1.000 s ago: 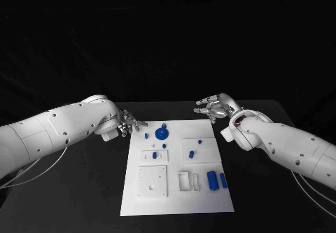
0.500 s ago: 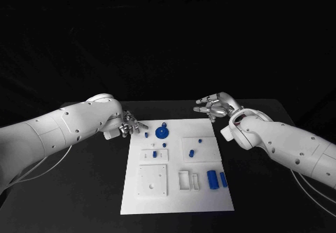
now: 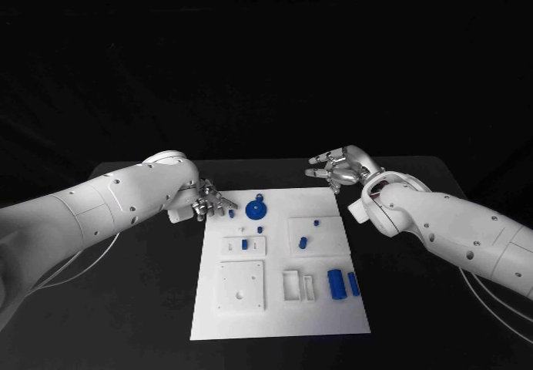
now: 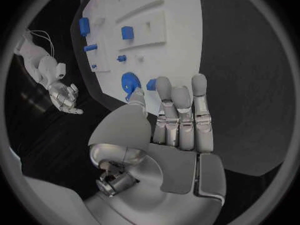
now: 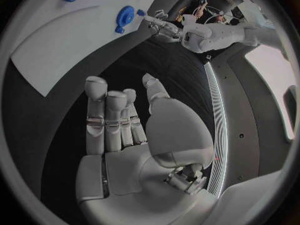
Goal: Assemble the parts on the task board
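The white task board lies in the middle of the table. On it are a blue round disc near the far edge, several small blue pieces such as one on a raised block, and two blue cylinders at the near right. My left hand hovers at the board's far left corner, fingers apart, holding nothing. In the left wrist view its fingers reach toward the disc. My right hand is open beyond the far right corner, off the board.
The black table extends on both sides of the board. A white square plate and a slotted white block sit on the board's near half. Loose cables hang under both forearms.
My left arm has shifted slightly rightward, bringing its hand a little closer to the board's far left corner. The right hand has barely moved.
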`<state>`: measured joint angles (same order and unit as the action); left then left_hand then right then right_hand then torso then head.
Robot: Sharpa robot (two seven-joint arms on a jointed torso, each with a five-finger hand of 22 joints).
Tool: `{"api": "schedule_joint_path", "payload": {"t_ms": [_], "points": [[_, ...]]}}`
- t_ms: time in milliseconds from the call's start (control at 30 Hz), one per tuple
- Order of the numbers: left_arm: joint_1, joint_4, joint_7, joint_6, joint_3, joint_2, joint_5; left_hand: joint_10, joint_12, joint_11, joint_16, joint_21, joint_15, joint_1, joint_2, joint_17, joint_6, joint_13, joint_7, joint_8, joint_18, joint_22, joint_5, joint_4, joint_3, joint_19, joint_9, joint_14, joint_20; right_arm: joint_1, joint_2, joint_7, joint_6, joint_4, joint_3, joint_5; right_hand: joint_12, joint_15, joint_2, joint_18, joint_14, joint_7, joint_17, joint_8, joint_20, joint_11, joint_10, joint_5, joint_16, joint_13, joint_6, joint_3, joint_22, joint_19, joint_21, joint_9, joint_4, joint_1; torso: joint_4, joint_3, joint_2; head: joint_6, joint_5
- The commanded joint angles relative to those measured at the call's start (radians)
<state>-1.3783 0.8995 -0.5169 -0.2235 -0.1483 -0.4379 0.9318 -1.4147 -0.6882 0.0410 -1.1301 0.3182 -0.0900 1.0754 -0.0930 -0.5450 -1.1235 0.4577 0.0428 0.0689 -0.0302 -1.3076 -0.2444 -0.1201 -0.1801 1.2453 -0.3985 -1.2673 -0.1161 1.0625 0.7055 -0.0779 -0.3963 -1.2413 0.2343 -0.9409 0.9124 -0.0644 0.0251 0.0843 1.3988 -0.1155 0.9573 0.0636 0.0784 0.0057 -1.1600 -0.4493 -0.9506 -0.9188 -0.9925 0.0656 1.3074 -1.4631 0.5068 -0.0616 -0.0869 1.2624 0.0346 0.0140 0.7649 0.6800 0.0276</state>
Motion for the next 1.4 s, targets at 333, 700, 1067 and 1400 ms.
{"api": "schedule_joint_path", "payload": {"t_ms": [333, 700, 1067, 1400], "points": [[0.005, -0.017, 0.020, -0.034, -0.002, 0.018, -0.006, 0.009, -0.005, -0.002, -0.009, -0.004, 0.000, 0.002, -0.017, 0.004, 0.007, -0.003, 0.004, 0.000, 0.014, -0.019, -0.011, 0.014, -0.001, -0.003, 0.027, 0.010, 0.009, 0.000, -0.001, -0.009, 0.008, -0.003, 0.001, -0.001, 0.005, 0.002, -0.003, 0.015, -0.003, -0.001, 0.001, -0.002, 0.002, 0.001, 0.004, -0.006, -0.006, 0.000, 0.000, 0.000, 0.059, -0.009, 0.004, -0.001, 0.001, -0.007, 0.0012, 0.0007, -0.002, 0.003, 0.001], [0.009, -0.028, 0.031, -0.029, -0.003, 0.026, -0.009, 0.009, -0.006, -0.003, -0.011, -0.002, 0.000, 0.033, -0.053, 0.007, 0.005, -0.004, 0.005, 0.000, 0.013, -0.019, -0.046, 0.046, 0.022, -0.004, 0.048, 0.010, 0.010, 0.000, -0.003, -0.009, 0.008, -0.002, 0.001, -0.001, 0.005, 0.002, -0.003, 0.015, -0.003, -0.001, 0.001, -0.002, 0.002, 0.001, 0.004, -0.006, -0.006, 0.000, 0.000, 0.000, 0.059, -0.009, 0.004, -0.001, 0.001, -0.007, -0.0003, 0.0009, -0.002, 0.001, 0.001], [0.014, -0.039, 0.041, -0.012, -0.003, 0.031, -0.014, 0.006, -0.006, -0.002, -0.013, -0.001, 0.001, 0.063, -0.073, 0.007, 0.000, -0.005, 0.003, 0.000, 0.011, -0.019, -0.069, 0.073, 0.032, -0.004, 0.060, 0.009, 0.011, 0.000, -0.003, -0.008, 0.009, -0.003, 0.001, -0.002, 0.005, 0.001, -0.003, 0.014, -0.002, -0.001, 0.002, -0.001, 0.003, 0.001, 0.004, -0.006, -0.006, 0.000, -0.002, -0.002, 0.059, -0.009, 0.007, -0.001, 0.000, -0.006, 0.0016, 0.0018, -0.002, 0.003, 0.005], [0.015, -0.041, 0.046, -0.013, -0.003, 0.030, -0.025, 0.002, -0.005, -0.002, -0.014, 0.002, 0.001, 0.097, -0.093, 0.008, -0.007, -0.006, 0.001, 0.001, 0.010, -0.020, -0.061, 0.090, 0.042, -0.005, 0.066, 0.009, 0.012, 0.000, -0.004, -0.008, 0.010, -0.001, 0.001, -0.002, 0.006, 0.001, -0.003, 0.014, -0.002, -0.001, 0.003, -0.001, 0.003, 0.000, 0.003, -0.006, -0.007, -0.001, -0.002, -0.002, 0.060, -0.009, 0.008, -0.001, 0.000, -0.006, 0.0007, 0.0015, -0.002, 0.004, 0.005]]}}
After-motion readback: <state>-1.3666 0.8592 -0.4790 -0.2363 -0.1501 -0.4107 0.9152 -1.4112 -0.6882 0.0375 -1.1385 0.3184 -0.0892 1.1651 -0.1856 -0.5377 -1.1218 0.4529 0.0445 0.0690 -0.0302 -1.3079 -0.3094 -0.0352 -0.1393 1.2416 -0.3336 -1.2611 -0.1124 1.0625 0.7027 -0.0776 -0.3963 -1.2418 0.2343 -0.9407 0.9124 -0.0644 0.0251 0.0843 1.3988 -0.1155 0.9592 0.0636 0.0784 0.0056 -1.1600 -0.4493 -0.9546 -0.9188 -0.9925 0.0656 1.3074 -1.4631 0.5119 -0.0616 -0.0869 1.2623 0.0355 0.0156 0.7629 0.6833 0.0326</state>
